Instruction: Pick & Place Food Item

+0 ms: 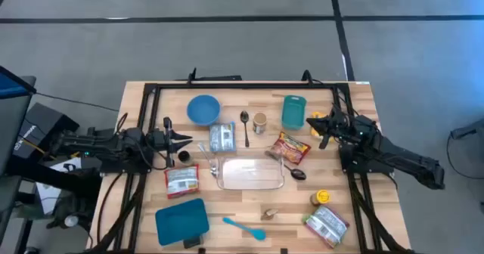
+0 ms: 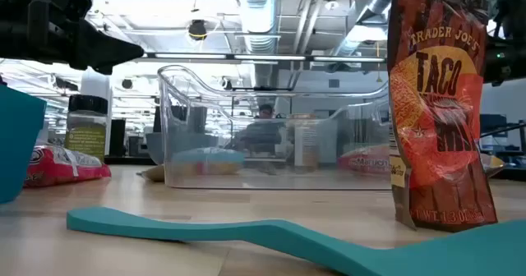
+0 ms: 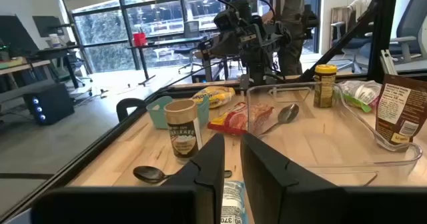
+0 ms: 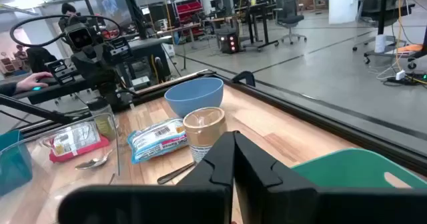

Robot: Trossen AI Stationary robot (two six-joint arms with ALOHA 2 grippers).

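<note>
Clear tray (image 1: 249, 175) mid-surface (image 1: 355, 231), nothing in it; blue bowl (image 1: 203, 108) likewise. My left end effector (image 1: 187, 140) and right end effector (image 1: 320, 127): fingers slightly open on the left, together on the right, gripping nothing.

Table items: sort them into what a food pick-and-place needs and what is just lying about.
Job:
food packets: red one, silver one, red-and-white one
clear container
left hand
right hand

Lying about:
blue bowl
spoon
teal spatula
teal bin
</note>
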